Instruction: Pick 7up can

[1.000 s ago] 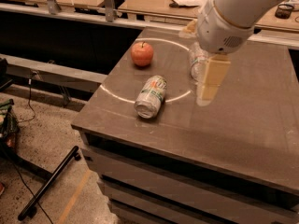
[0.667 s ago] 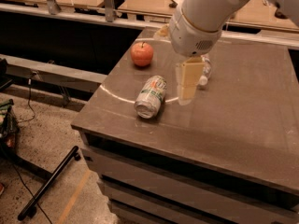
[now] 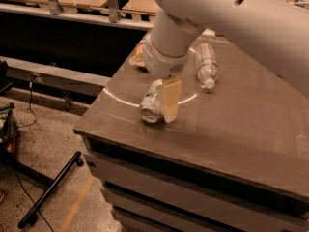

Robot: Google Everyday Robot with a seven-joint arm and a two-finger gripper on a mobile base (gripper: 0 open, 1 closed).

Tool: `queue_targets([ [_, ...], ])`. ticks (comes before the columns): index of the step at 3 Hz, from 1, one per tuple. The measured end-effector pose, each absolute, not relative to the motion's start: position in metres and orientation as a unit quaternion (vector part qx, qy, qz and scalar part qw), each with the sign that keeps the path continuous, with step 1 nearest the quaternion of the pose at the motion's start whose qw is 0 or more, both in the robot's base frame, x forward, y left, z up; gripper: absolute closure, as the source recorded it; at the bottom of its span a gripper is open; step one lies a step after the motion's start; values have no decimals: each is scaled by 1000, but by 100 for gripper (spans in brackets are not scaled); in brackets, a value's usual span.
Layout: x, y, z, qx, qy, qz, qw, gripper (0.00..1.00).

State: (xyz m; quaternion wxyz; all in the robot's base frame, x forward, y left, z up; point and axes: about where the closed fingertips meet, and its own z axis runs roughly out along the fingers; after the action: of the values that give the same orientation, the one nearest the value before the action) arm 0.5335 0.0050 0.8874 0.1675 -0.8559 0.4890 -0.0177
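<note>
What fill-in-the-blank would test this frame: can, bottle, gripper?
The 7up can lies on its ____ on the table.
The gripper hangs low right next to the ____.
The water bottle lies farther ____ on the table than the can.
Missing words: side; can; back.

i see my arm (image 3: 251,25) as a thick, smooth off-white tube with one small dark hole, its rounded wrist (image 3: 166,57) carrying a pale cream gripper (image 3: 170,111) just beside the 7up can (image 3: 150,105).
</note>
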Motion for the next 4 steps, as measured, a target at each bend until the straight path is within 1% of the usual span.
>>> queue_targets([
  [1,540,17,853,-870,472,-12,141,0],
  [2,543,21,842,-875,465,-13,131,17],
  [3,546,21,840,-877,462,-15,130,41],
  [4,546,20,849,-877,458,-10,144,64],
])
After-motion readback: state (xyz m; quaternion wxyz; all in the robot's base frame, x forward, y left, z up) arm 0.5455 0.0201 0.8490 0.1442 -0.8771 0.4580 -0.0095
